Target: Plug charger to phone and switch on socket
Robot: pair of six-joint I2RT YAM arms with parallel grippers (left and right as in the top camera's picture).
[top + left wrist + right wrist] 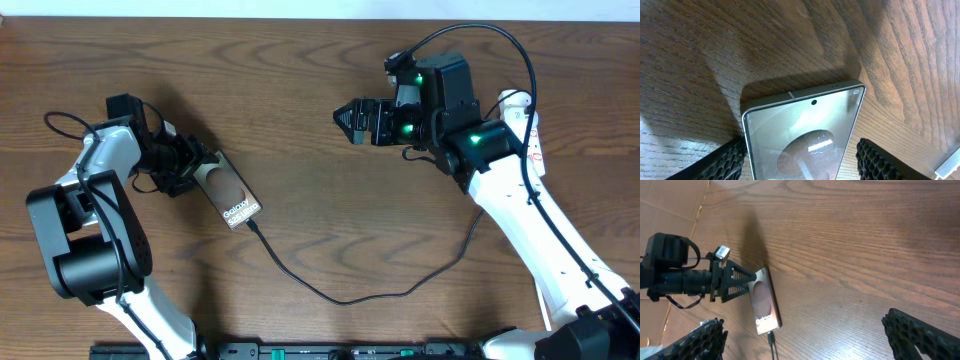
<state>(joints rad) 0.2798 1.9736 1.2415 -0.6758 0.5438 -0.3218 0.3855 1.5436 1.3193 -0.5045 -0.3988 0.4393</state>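
On wooden table (330, 60), left side: phone (229, 192) lies flat, Galaxy lettering up. Left gripper (198, 170) straddles its top end; one pad (732, 157) against edge, other just beside; whether clamped, cannot tell. Charger (340, 298) plug meets phone's bottom end, cable loops rightward across table. Right gripper (350, 120) hovers mid-table, jaws wide, holding nothing. Socket (536, 135) partly hidden beside right arm.
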